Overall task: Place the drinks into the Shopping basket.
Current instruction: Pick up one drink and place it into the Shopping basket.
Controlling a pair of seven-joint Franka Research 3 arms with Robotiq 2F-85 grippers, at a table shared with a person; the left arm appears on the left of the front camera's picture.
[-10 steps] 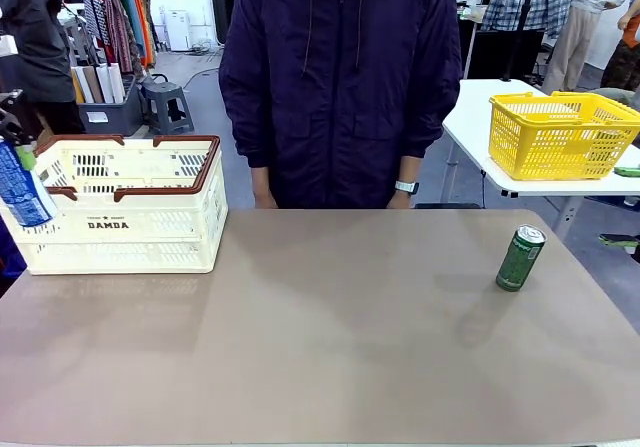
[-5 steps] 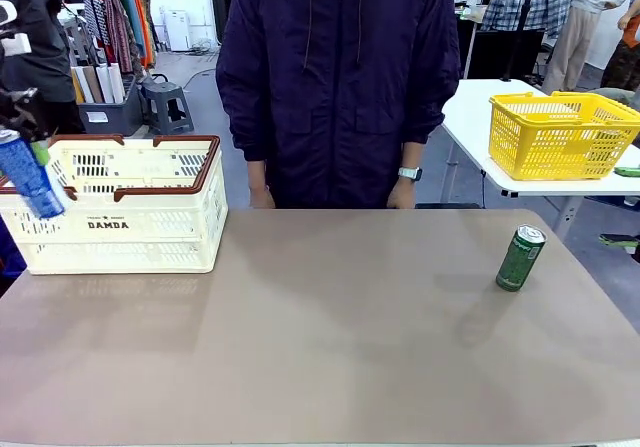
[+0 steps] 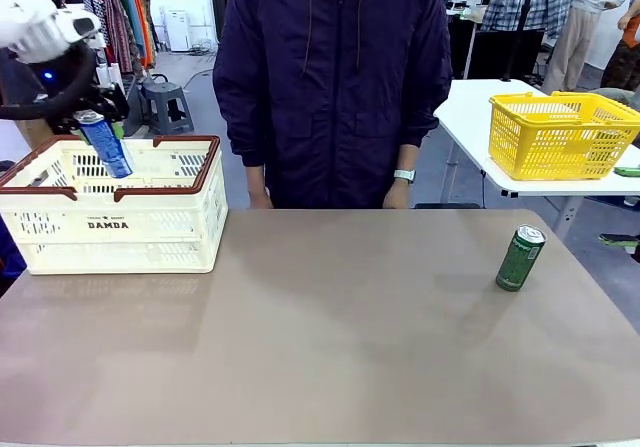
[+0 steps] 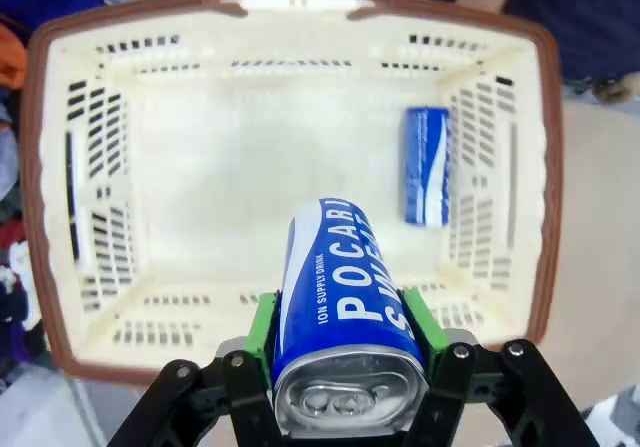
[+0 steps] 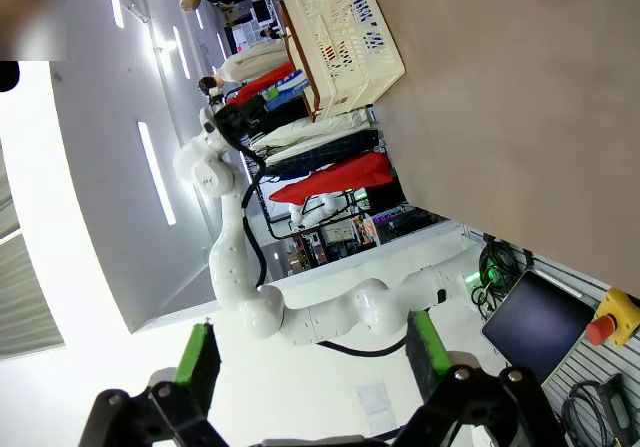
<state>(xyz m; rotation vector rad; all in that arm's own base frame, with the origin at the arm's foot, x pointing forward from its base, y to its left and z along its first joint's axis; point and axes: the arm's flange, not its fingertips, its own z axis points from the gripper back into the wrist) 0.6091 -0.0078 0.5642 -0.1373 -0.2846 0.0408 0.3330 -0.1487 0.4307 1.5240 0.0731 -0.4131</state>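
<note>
The left gripper [image 4: 340, 332], clenched on a blue-and-white aluminium can [image 4: 340, 277], hangs above the cream slotted plastic basket [image 4: 230, 167]; releasing looks due next. Right gripper [image 5: 310, 357] gapes empty.

Glossy printed metal on the blue can [image 4: 335, 277] above the Shopping basket [image 4: 250, 147], silver top shiny; the basket itself is matt cream plastic, brown plastic rim. Beside it, the table [image 3: 330, 337] looks smooth, matt.

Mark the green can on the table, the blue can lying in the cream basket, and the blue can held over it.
green can [image 3: 521, 258]: front view, middle of its green side.
lying blue can [image 4: 427, 166]: left wrist view, middle of its blue-and-white side.
held blue can [image 4: 342, 287]: left wrist view, its lettered side.
</note>
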